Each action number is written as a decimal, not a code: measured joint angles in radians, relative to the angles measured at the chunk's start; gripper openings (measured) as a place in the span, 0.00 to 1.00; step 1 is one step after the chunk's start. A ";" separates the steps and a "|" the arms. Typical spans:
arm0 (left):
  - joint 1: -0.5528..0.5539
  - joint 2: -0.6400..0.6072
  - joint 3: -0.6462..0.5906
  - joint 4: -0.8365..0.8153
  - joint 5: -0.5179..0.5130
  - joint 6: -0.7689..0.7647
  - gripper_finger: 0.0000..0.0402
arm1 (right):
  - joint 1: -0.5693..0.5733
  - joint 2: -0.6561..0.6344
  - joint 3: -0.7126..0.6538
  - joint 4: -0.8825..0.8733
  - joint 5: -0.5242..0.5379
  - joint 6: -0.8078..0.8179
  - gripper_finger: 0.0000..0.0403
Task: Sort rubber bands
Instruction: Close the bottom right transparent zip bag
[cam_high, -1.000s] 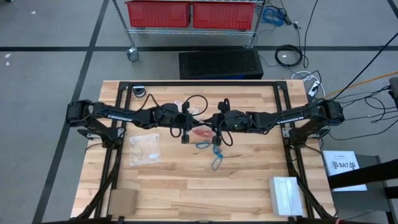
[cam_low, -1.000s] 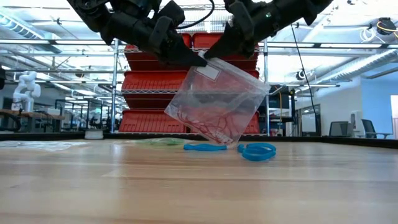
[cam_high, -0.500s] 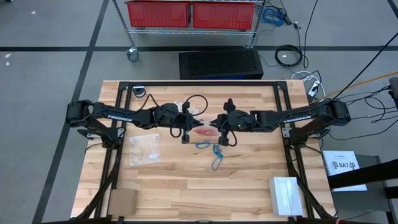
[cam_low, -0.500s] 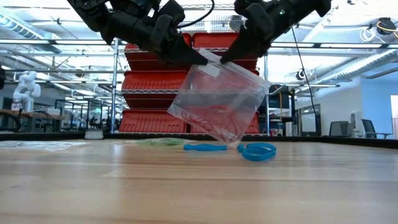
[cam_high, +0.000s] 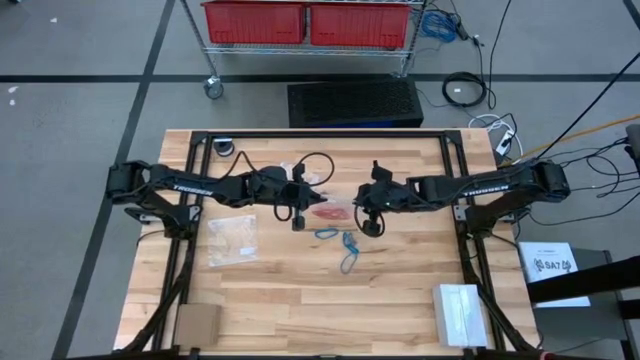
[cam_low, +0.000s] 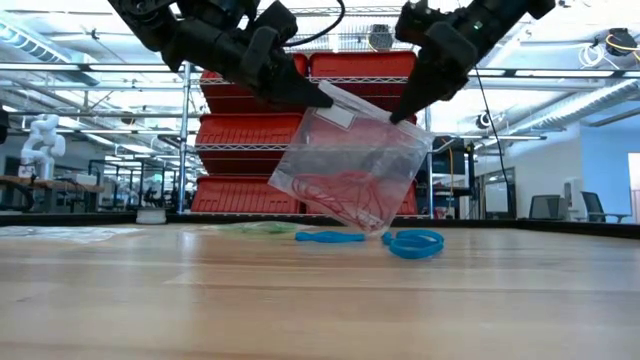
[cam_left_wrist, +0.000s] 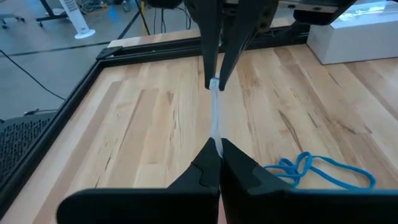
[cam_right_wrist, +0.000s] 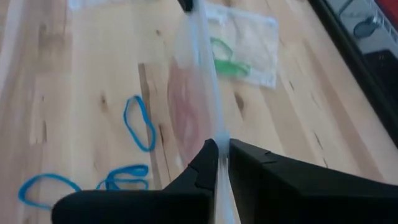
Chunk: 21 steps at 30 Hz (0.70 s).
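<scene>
Above mid-table you've got one clear zip bag (cam_low: 350, 165) hanging tilted in the air, pinched at its top edge by both grippers. Left gripper (cam_low: 318, 98) is pressed together on one upper corner, right gripper (cam_low: 398, 117) pressed together partway along the top edge — the wrist views show each pair of fingers clamped on the bag's thin edge. Red rubber bands (cam_low: 340, 190) sit inside the bag, bunched toward its lower end; too tangled for you to count.

On the table under and just right of the bag: blue rubber bands (cam_high: 347, 250). In the high view you can make out one loop near the bag (cam_high: 327, 234) and a longer cluster nearer the front edge, so at least two or three — exact count unclear. In the low view, one lies flat (cam_low: 330, 237) and one curls up (cam_low: 415, 243).

Left of centre lies a second clear bag (cam_high: 233, 240), flat on the wood, well apart from the held one. The right wrist view shows green rubber bands (cam_right_wrist: 225, 56) at a flat bag; number unclear.

Near edge: one brown cardboard piece (cam_high: 197, 324) at the left, one white box (cam_high: 460, 314) at the right.

Two arms, both at work, meeting at mid-table from left and right.

Far side, beyond the table: two red bins (cam_high: 308, 22) on a wire cart.
</scene>
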 joint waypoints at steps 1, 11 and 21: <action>0.000 0.000 0.000 0.000 -0.001 0.000 0.00 | 0.000 0.000 0.000 -0.012 0.000 0.007 0.03; 0.001 0.000 0.000 0.000 -0.006 0.000 0.00 | -0.001 0.000 0.000 -0.117 0.028 0.053 0.03; 0.001 0.000 0.000 0.001 -0.016 -0.001 0.00 | -0.008 0.000 -0.001 -0.178 0.054 0.089 0.03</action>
